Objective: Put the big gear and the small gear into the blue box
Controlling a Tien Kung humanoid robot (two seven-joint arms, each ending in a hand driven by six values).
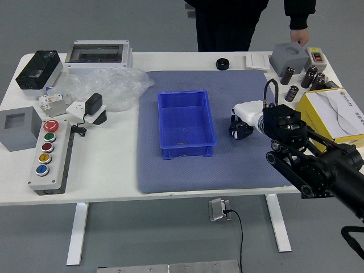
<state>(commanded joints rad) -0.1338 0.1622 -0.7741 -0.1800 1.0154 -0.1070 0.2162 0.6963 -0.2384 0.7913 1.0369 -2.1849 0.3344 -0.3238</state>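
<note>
From my seat, the left of the white worktop [108,170] holds the long grey button panel [50,162], which has no part in this job. Moving right, the open-topped blue plastic box [187,152] sits upright on the slate-grey mat [170,181], and I see neither gear inside it, so I count nothing as delivered. Beyond its far right corner lies a squat black round piece [223,63] at the mat's far edge – I take it for one of the two gears, probably the small one. Next comes my right white robot hand [249,114], low beside the box's right wall, a dark mass [241,130] under it. I can't tell how far open it is, or whether that mass is a held gear. Both placements seem left to do. Farther right, a person's hand [300,37] is by the far edge, touching neither box nor black piece.
</note>
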